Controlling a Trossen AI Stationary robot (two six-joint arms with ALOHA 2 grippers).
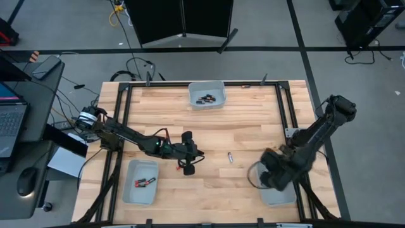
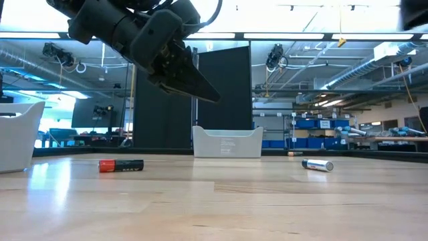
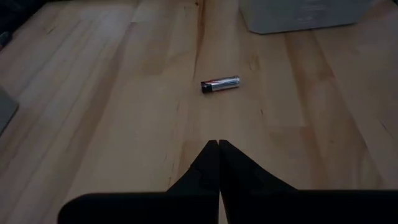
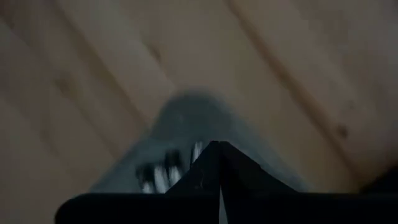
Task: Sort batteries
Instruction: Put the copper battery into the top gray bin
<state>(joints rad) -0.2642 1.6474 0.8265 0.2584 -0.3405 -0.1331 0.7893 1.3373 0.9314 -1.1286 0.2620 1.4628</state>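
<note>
1. Near the middle of the table (image 1: 253, 126), the left gripper (image 1: 188, 166) hangs above the wood with its fingers pressed together and nothing between them; the left wrist view shows the two tips meeting in one point.
2. One silver-grey battery (image 1: 230, 157) lies loose on the bare wood, ahead of that gripper and apart from it. The low view also shows a red-and-black battery (image 2: 121, 165) lying on the table; whether it is beneath the left gripper cannot be told.
3. Other batteries already lie in the far tray (image 1: 207, 94) and in the near left tray (image 1: 140, 182).
4. The right gripper (image 1: 273, 177) hovers over the near right tray (image 1: 278, 195), its fingers closed and empty, with silver cells visible below in its wrist view.
5. To do the pick well, the left gripper would likely need to spread its fingers first, then descend with them straddling the cell across its narrow width.
6. A round cell may roll if only one finger touches it.
</note>
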